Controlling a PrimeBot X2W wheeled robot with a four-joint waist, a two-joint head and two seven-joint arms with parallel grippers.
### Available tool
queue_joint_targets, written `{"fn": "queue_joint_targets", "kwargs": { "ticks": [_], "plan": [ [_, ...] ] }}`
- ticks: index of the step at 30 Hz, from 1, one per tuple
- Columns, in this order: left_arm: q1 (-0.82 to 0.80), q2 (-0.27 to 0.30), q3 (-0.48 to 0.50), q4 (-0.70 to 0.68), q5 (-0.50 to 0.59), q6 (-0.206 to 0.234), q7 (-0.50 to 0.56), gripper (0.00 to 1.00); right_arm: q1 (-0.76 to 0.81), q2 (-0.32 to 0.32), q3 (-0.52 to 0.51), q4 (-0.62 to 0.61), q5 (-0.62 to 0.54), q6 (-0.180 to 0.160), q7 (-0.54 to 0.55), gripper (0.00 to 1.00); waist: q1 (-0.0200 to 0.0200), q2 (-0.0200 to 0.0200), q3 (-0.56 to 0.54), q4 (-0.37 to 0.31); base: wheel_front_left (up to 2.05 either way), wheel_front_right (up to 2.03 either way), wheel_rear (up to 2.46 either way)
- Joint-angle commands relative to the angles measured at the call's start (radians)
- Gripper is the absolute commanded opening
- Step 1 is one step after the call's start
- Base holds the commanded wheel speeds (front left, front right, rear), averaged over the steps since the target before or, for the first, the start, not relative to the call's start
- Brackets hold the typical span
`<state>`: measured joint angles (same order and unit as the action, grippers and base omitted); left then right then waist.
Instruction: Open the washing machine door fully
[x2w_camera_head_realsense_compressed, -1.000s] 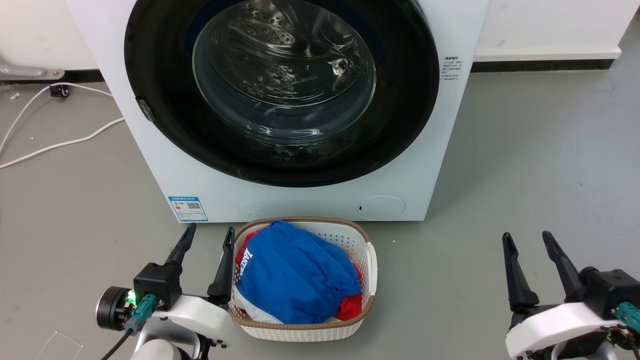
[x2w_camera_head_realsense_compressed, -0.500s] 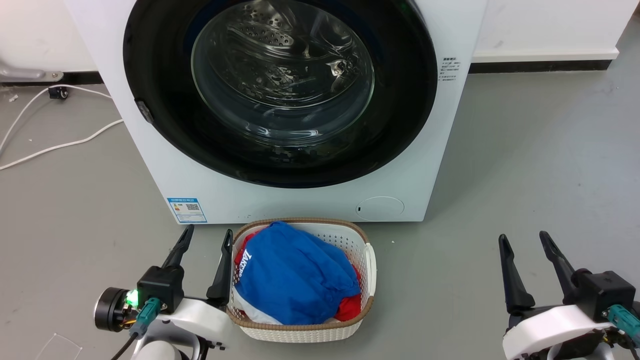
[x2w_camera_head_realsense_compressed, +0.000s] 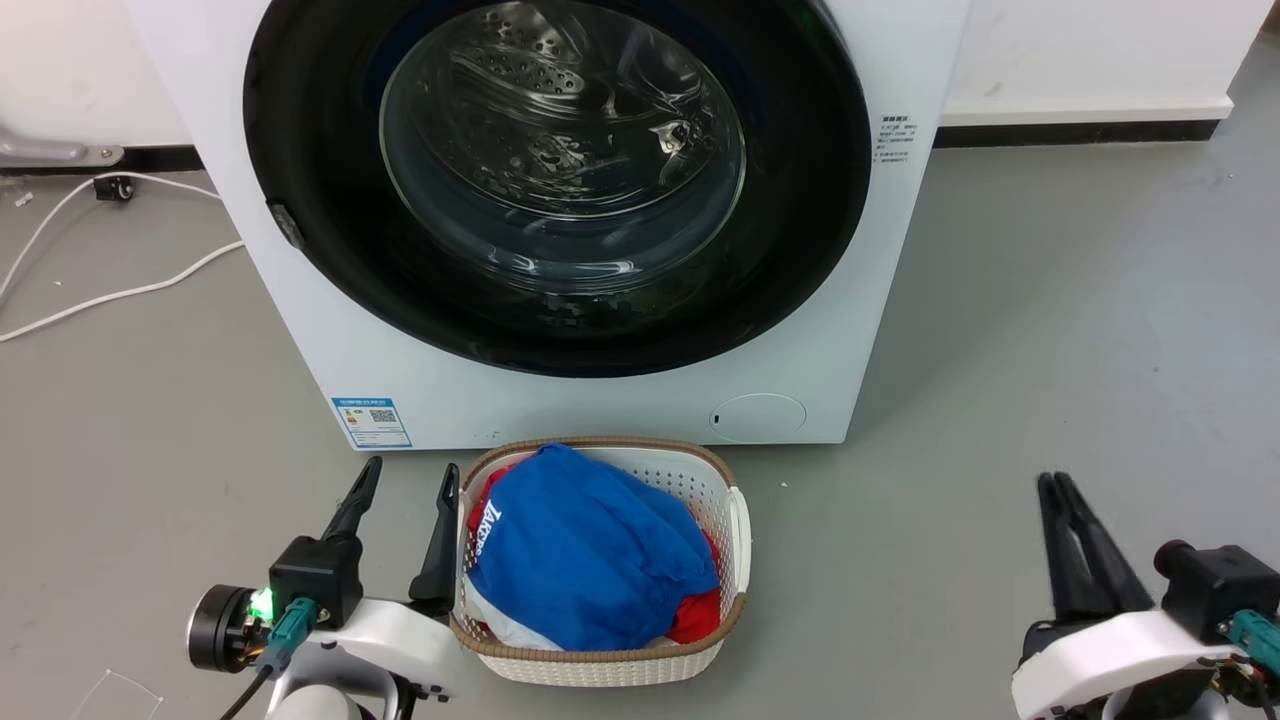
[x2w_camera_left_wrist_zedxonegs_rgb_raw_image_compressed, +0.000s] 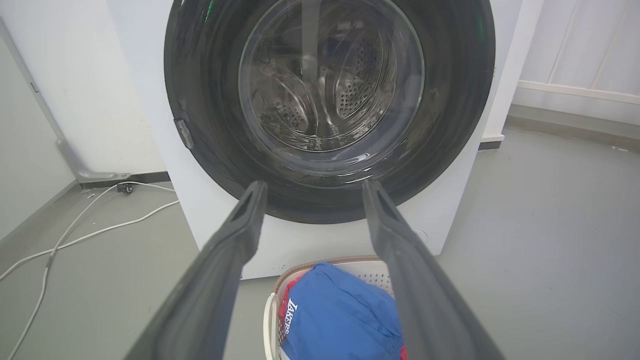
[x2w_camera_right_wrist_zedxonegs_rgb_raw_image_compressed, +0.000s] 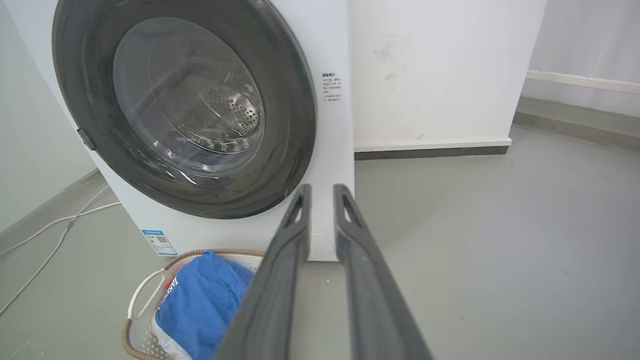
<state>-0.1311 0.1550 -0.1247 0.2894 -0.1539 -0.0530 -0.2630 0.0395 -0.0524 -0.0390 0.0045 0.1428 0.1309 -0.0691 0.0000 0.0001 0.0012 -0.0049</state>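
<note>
Nothing done yet tbh: the big glossy round black washing machine door (x2w_camera_head_realsense_compressed: 560, 180) w/ bulging clear glass window sits flush shut on the boxy white washing machine (x2w_camera_head_realsense_compressed: 560, 408). Left gripper (x2w_camera_head_realsense_compressed: 413, 466) jaws spread, right gripper (x2w_camera_head_realsense_compressed: 1052, 482) jaws pressed together, both well apart from it, 0 contact

Washing machine door (x2w_camera_right_wrist_zedxonegs_rgb_raw_image_compressed: 185, 110) flush against machine; right end effector (x2w_camera_right_wrist_zedxonegs_rgb_raw_image_compressed: 322, 192) fingers drawn close together; laundry basket (x2w_camera_right_wrist_zedxonegs_rgb_raw_image_compressed: 141, 295) lower left.
</note>
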Motion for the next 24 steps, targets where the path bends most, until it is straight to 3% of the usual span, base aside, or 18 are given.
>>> {"fn": "queue_joint_targets", "kwargs": {
  "ticks": [1, 3, 9, 19, 24],
  "plan": [
    [-0.011, 0.0, 0.003, 0.002, -0.004, 0.0, -0.003, 1.0, -0.006, 0.003, -0.005, 0.008, 0.018, 0.0, 0.008, 0.0, 0.0, -0.0001, 0.001, 0.0, 0.0, 0.0, 0.0],
    [-0.012, -0.001, 0.006, 0.004, -0.004, 0.002, -0.003, 1.0, -0.009, 0.003, -0.013, 0.018, 0.068, 0.0, 0.015, 0.0, 0.0, -0.0001, 0.002, -0.001, 0.0, 0.0, 0.0],
    [-0.015, -0.007, 0.012, 0.002, -0.003, 0.006, -0.003, 1.0, -0.037, 0.003, -0.056, 0.114, 0.434, 0.0, 0.026, 0.0, 0.0, -0.0001, 0.01, -0.003, 0.0, 0.0, 0.0],
    [-0.033, -0.017, 0.02, -0.024, 0.006, 0.005, -0.003, 1.0, -0.183, 0.002, -0.094, 0.262, 1.264, 0.0, 0.023, 0.0, 0.0, -0.0001, 0.061, 0.001, 0.0, 0.0, 0.0],
    [-0.046, -0.02, 0.025, -0.048, 0.009, 0.003, -0.003, 1.0, -0.272, -0.005, -0.162, 0.301, 1.424, 0.0, 0.064, 0.0, 0.0, -0.0001, 0.094, 0.002, 0.0, 0.0, 0.0]
  ]
}}
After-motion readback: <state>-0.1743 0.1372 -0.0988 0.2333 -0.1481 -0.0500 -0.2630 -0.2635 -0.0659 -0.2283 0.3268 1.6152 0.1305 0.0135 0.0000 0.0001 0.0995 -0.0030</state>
